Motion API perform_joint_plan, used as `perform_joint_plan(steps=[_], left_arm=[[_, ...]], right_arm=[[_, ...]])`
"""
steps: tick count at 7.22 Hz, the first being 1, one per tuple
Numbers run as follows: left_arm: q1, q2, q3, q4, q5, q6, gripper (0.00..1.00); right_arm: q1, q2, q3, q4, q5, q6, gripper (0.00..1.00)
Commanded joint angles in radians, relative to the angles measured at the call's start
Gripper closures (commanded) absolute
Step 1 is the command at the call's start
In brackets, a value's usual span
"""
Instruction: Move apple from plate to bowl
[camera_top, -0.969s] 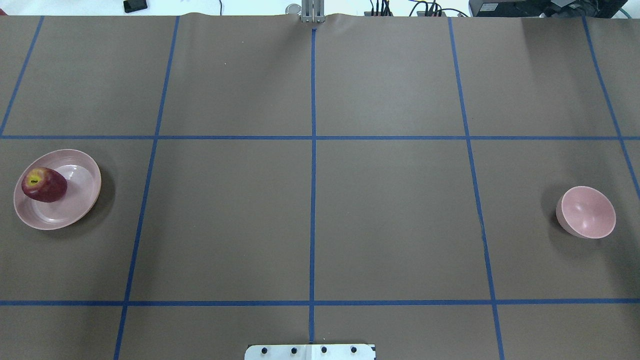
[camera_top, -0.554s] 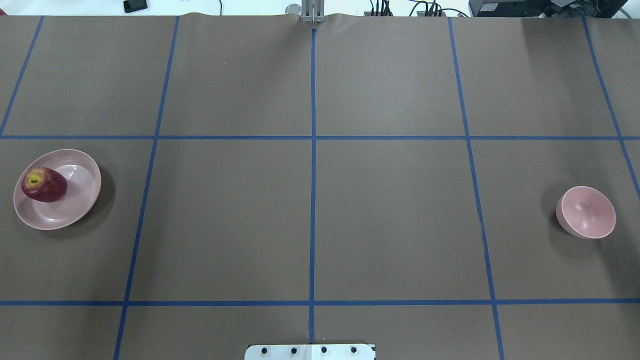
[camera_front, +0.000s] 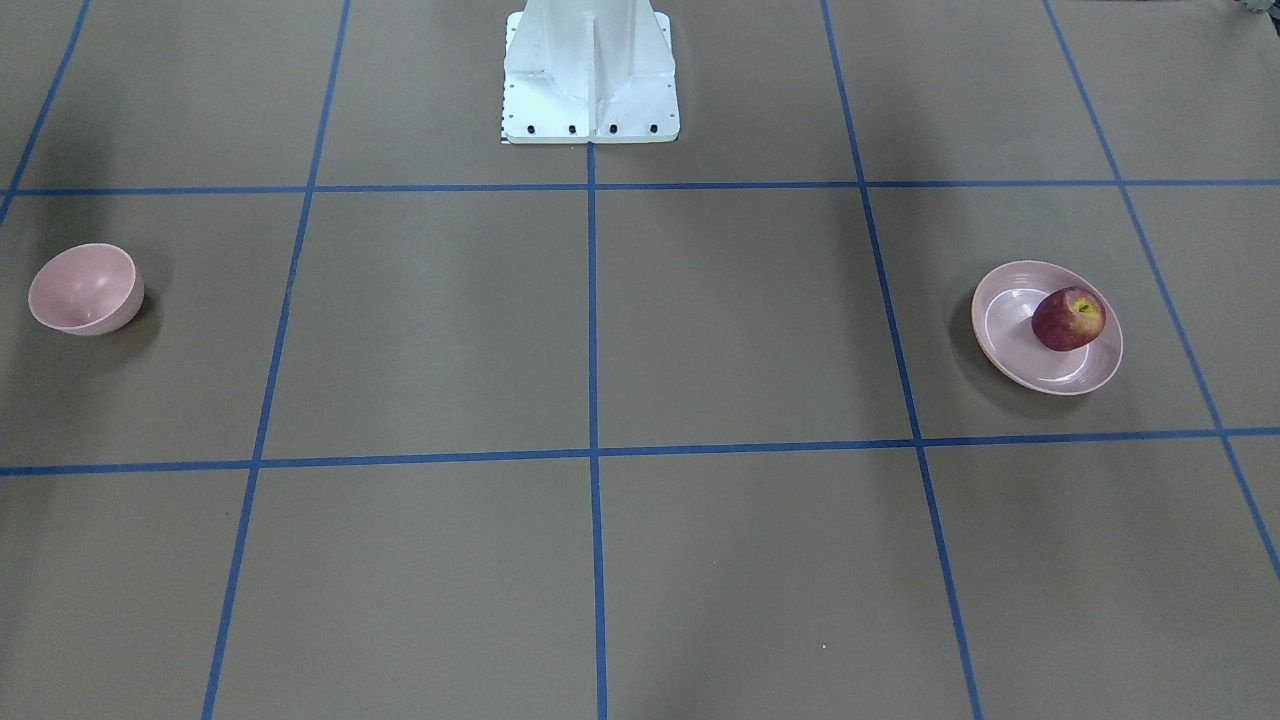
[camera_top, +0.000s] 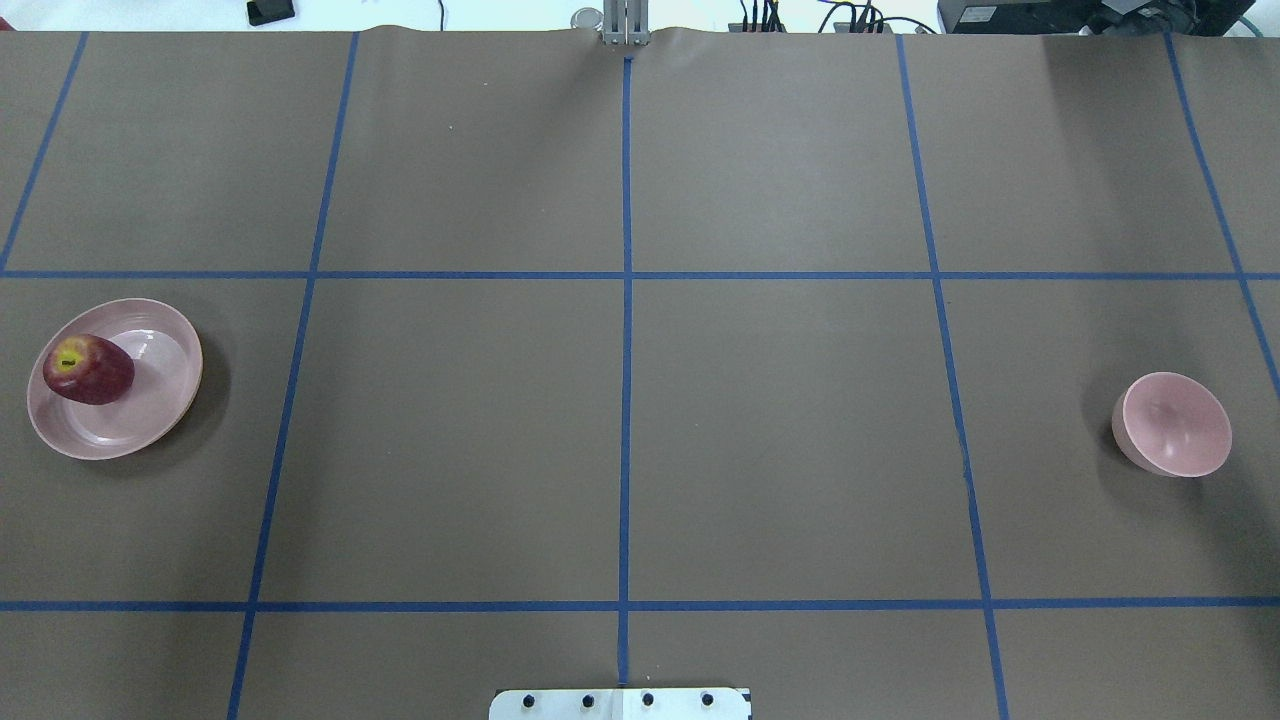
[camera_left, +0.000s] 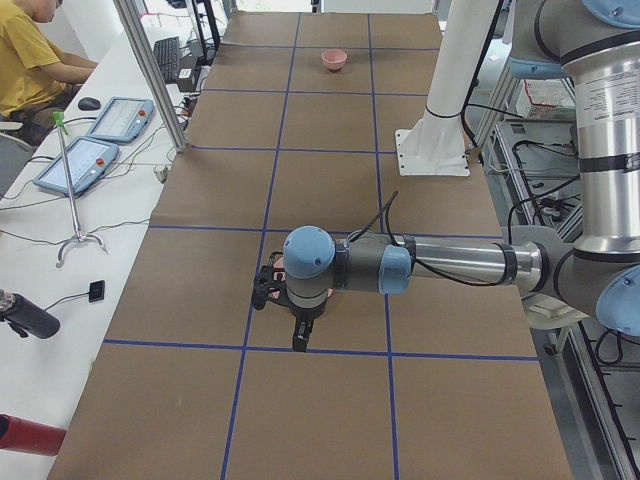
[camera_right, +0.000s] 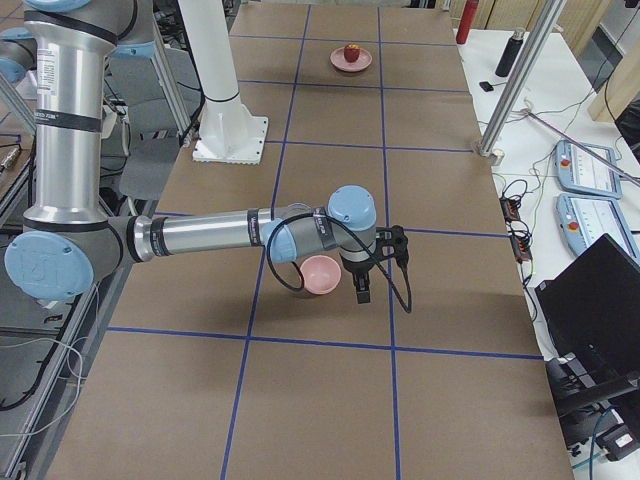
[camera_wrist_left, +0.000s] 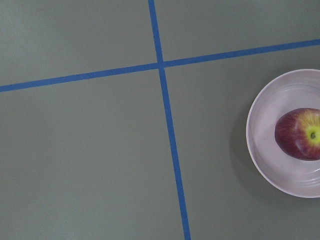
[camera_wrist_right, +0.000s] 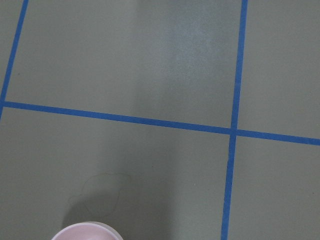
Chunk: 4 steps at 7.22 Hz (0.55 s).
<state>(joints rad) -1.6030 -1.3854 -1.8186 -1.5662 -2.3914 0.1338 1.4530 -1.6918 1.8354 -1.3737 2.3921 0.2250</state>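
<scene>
- table (camera_top: 450, 430) is covered in brown paper with a blue tape (camera_top: 625, 400) grid; slight ripple in the paper at the far edge
- apple (camera_top: 88, 369) lies on the plate (camera_top: 160, 400), toward its outer side, yellow-green stem patch tilted up
- plate sits at the robot's left end of the table, bowl (camera_top: 1175, 425) at the right end, well apart
- bowl is upright and holds nothing
- left gripper (camera_left: 300, 343) points down over the plate area, seen only in the left side view; its fingers are wide open and it holds nothing
- right gripper (camera_right: 361, 292) points down just beside the bowl, seen only in the right side view; it is wide open too
- white base (camera_front: 590, 75) is bolted at the robot's edge of the table
- operator (camera_left: 30, 50) in a yellow shirt sits at a side bench with pendants (camera_left: 120, 118); laptop (camera_right: 600, 300) is on the bench in the other side view
</scene>
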Motion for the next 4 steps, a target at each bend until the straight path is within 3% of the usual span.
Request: perform_joint_plan(steps=[1, 2, 4], left_arm=[[0.000, 0.002, -0.001, 0.000, -0.003, 0.000, 0.02], [0.000, 0.002, -0.001, 0.000, -0.003, 0.000, 0.02], [0.000, 0.005, -0.001, 0.000, -0.003, 0.000, 0.02]], right_arm=[[-0.072, -0.101, 0.039, 0.116, -0.007, 0.104, 0.00], [-0.133, -0.135, 0.035, 0.254, -0.020, 0.255, 0.02], [-0.296, -0.181, -0.040, 0.486, -0.147, 0.405, 0.08]])
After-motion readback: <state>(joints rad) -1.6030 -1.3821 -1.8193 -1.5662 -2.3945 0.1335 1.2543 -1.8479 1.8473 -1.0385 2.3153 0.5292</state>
